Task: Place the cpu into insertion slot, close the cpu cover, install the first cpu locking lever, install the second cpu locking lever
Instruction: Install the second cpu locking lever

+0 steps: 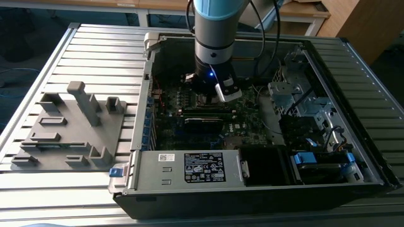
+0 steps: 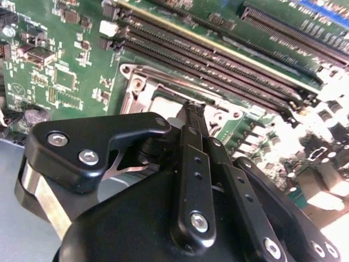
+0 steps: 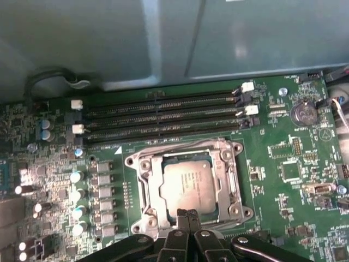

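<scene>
While the arm (image 1: 215, 33) reaches straight down into the open computer case (image 1: 353, 156), its gripper (image 3: 187, 214) hangs low over the green motherboard (image 3: 283, 158), right at one edge of the insertion slot (image 3: 143, 188). In both wrist views the two black fingers (image 2: 192, 142) are pressed flat together, tips meeting with no gap and nothing between them. Those tips sit at the rim of the socket, just at the edge of the cpu cover (image 3: 232, 180); whether they actually touch the metal I cannot tell.

The cpu (image 3: 188, 185) lies flat in the slot, its dull silver top showing through the square window of the cover, and the shiny frame is down around the chip, not raised. Beside the socket, along its far side from the fingers, run the long black memory slots (image 3: 163, 117), side by side with white clips at their ends. A row of small capacitors (image 3: 79, 194) stands along another side of the socket.

In the exterior view the case lies on its side on a ribbed metal bench (image 1: 94, 42), with its power supply (image 1: 189, 168) at the near edge. A grey fixture block (image 1: 75, 127) with upright pegs rests on the bench toward the exterior view's left, well apart from the gripper.
</scene>
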Robot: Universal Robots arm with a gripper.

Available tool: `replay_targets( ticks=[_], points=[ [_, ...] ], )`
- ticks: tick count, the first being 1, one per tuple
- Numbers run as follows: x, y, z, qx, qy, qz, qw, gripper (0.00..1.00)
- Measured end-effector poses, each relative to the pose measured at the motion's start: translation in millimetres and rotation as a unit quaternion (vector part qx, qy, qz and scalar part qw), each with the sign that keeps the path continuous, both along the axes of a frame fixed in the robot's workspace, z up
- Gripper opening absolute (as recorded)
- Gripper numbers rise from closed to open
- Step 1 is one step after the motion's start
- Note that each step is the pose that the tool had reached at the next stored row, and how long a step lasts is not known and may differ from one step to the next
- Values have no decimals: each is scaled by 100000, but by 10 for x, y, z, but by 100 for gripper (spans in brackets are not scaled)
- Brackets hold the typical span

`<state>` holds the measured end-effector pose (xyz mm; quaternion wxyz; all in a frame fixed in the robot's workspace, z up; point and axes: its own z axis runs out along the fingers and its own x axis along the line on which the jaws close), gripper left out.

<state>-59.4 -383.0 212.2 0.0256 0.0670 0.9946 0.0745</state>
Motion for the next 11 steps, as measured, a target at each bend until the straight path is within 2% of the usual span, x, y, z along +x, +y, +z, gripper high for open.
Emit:
replay_targets(
  ticks=[11],
  points=[
    [33,181,0,-2,0,-3,100000,11]
  ],
)
